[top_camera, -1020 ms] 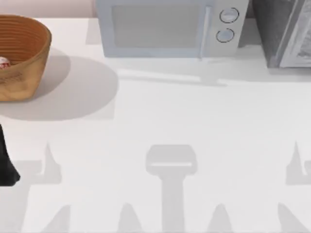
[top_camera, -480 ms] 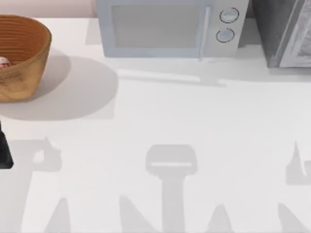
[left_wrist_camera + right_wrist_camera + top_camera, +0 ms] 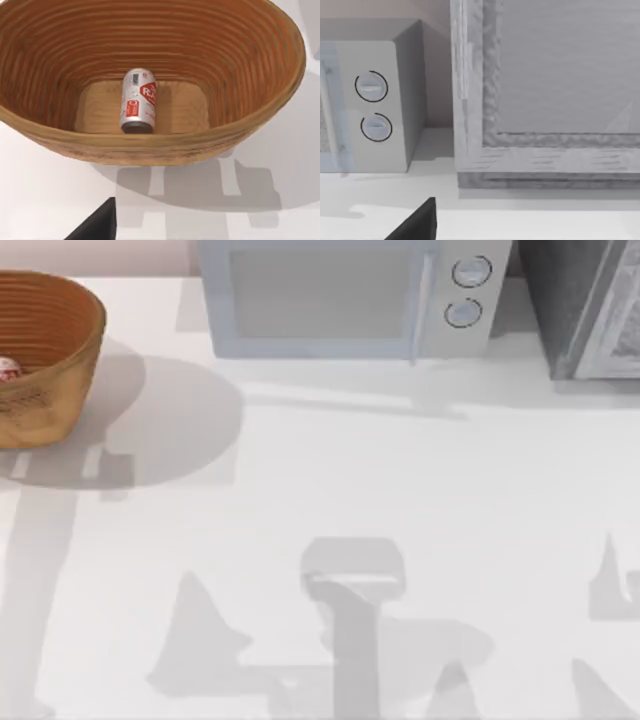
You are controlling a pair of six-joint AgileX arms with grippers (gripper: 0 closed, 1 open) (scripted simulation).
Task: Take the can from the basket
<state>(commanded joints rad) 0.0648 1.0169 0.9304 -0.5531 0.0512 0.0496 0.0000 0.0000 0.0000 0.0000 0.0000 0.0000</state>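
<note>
The basket (image 3: 45, 350) is an oval orange-brown woven bowl at the table's far left back corner. The can (image 3: 138, 100), white with a red label, lies on its side on the basket's flat bottom (image 3: 180, 107); a sliver of the can (image 3: 8, 369) peeks over the rim in the top view. In the left wrist view I look down into the basket from above its near rim (image 3: 150, 150), and a dark part of my left gripper (image 3: 97, 225) sits at the frame's edge, short of that rim. A dark part of my parked right gripper (image 3: 417, 222) faces the back right of the table.
A white microwave (image 3: 345, 295) stands at the back middle, with two round dials (image 3: 468, 290). A grey cabinet (image 3: 590, 305) stands at the back right. Arm shadows lie across the white table (image 3: 400, 470) in front.
The dark piece of my left arm at the top view's left edge has slid out of that view. The arm shadows have shifted toward the basket.
</note>
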